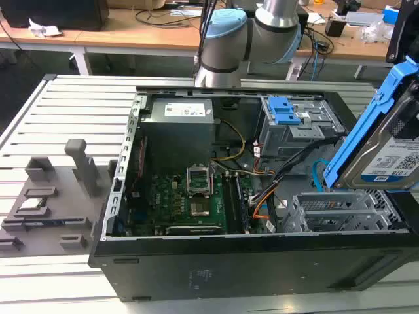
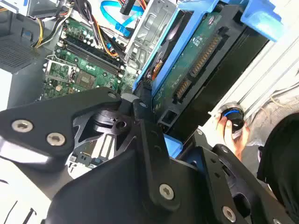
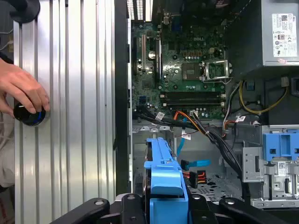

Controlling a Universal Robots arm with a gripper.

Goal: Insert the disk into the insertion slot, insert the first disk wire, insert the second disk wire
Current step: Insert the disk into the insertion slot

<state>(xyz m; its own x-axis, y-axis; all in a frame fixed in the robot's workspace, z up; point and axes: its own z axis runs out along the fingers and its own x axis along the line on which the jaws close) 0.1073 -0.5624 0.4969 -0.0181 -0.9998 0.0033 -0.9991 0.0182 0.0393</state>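
My gripper (image 3: 163, 207) is shut on the disk (image 1: 386, 140), a silver drive with a white label in a bright blue carrier. I hold it tilted on edge above the case's right end in the exterior view. The second wrist view shows the disk's green circuit-board underside (image 2: 196, 60) between the black fingers (image 2: 140, 112). Below it lies the insertion slot (image 1: 340, 209), a low perforated silver bay (image 3: 212, 182). A blue flat wire (image 3: 191, 163) and a black plug on coloured wires (image 3: 197, 176) lie loose over the slot.
The open computer case (image 1: 196, 268) sits on a ribbed metal table (image 1: 65, 111). A taller grey cage with a blue latch (image 1: 285, 111) stands behind the slot. The motherboard (image 1: 190, 196) fills the middle. A person's hand (image 3: 23, 88) rests on a black knob (image 3: 30, 114) beside the case.
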